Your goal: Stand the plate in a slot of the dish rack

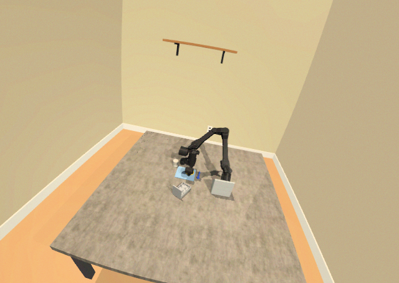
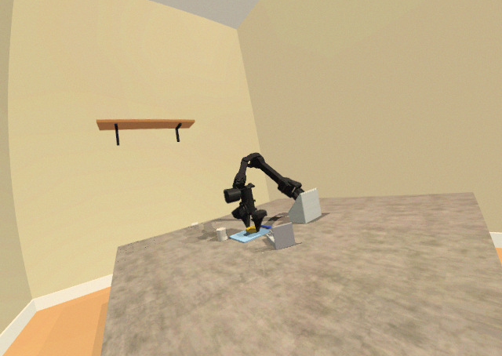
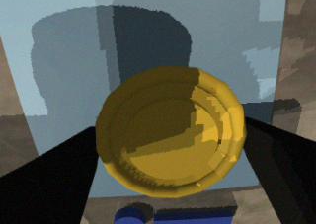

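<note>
The round yellow plate (image 2: 250,229) (image 3: 158,135) lies face up over the light blue board. My gripper (image 1: 188,173) (image 2: 253,228) (image 3: 169,130) points down with one finger at each side of the plate. In the wrist view both fingertips meet the rim with no visible gap, so it is shut on the plate. Whether the plate's underside touches the board is hidden. The small grey dish rack (image 1: 177,191) (image 2: 283,235) stands beside the board, with white rails and a taller end panel. Its slots are too small to make out well.
The light blue board (image 1: 180,173) (image 2: 241,237) (image 3: 222,17) lies under the plate. A blue object (image 1: 198,175) (image 2: 266,227) (image 3: 193,217) lies by its edge. A white cup (image 1: 175,163) (image 2: 221,234) stands nearby. A pale slanted block (image 1: 222,188) (image 2: 311,206) stands by the arm's base.
</note>
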Tool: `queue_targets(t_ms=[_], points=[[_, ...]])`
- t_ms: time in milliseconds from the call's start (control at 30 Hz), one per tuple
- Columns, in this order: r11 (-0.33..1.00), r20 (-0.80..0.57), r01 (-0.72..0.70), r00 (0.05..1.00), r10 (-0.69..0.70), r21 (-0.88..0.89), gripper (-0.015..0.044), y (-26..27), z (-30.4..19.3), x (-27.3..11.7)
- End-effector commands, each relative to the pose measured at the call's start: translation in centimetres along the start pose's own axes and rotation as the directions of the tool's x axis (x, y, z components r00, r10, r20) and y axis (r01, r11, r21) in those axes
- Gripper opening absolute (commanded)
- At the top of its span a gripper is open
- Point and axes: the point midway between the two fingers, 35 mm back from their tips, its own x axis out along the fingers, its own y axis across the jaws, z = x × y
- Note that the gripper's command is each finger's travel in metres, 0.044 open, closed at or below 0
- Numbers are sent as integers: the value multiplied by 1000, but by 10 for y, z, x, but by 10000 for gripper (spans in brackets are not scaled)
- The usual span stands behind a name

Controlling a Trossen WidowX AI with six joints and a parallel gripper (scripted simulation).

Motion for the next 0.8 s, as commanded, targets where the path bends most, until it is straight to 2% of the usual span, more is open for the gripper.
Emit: queue_targets(t_ms=[0,67,167,467,767], points=[[1000,-1,2,1000,-2,-6,339,0,0,0],[1000,-1,2,1000,-2,-6,325,0,0,0],[1000,0,1,1000,-1,-6,246,0,1,-3],[1000,2,-16,1000,16,-7,10,5,12,-43],[1000,1,-22,1000,22,-8,0,7,17,-84]])
